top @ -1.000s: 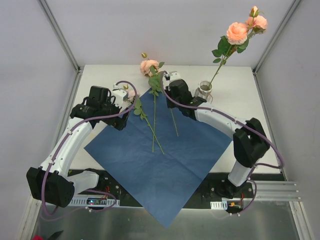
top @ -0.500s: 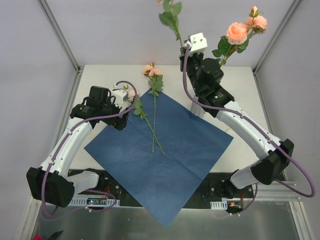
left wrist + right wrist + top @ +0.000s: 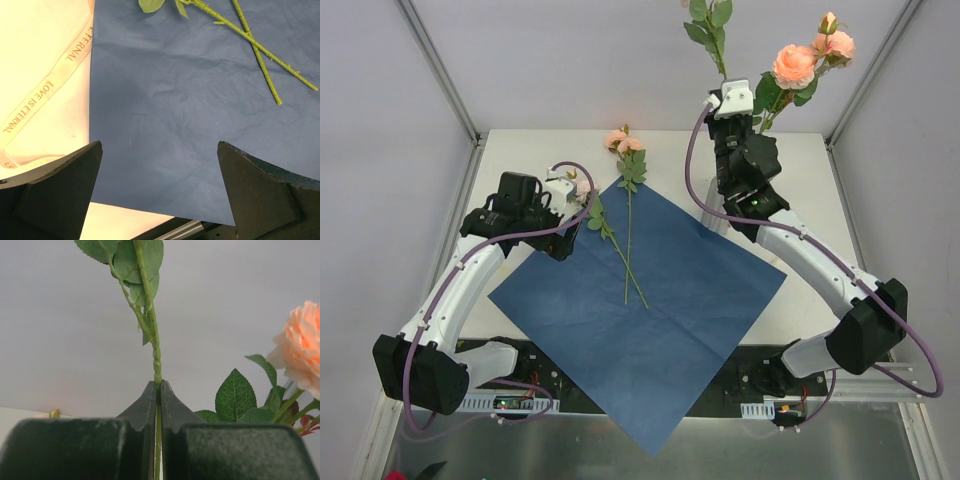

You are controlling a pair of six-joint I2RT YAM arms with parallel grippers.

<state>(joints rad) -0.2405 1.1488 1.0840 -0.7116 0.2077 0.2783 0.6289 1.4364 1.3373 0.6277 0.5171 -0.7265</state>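
Observation:
My right gripper point(image 3: 157, 385) is shut on a green rose stem point(image 3: 156, 352), held upright with its leaves point(image 3: 710, 18) high near the back wall. Just right of it stand peach roses point(image 3: 796, 64) whose vase is hidden behind the arm. A blue paper sheet point(image 3: 650, 300) lies on the table with two more roses point(image 3: 624, 140) on it, their stems point(image 3: 260, 47) crossing. My left gripper point(image 3: 159, 150) hovers open over the sheet's left part, with nothing between its fingers.
A cream ribbon point(image 3: 47, 87) printed "LOVE IS ETERNAL" lies on the white table left of the sheet. The sheet's near corner hangs over the table's front edge point(image 3: 650, 430). Frame posts point(image 3: 440, 70) rise at the back corners.
My right arm lifted one rose off the sheet, swung it up and then right toward the standing roses. The left arm stayed still.

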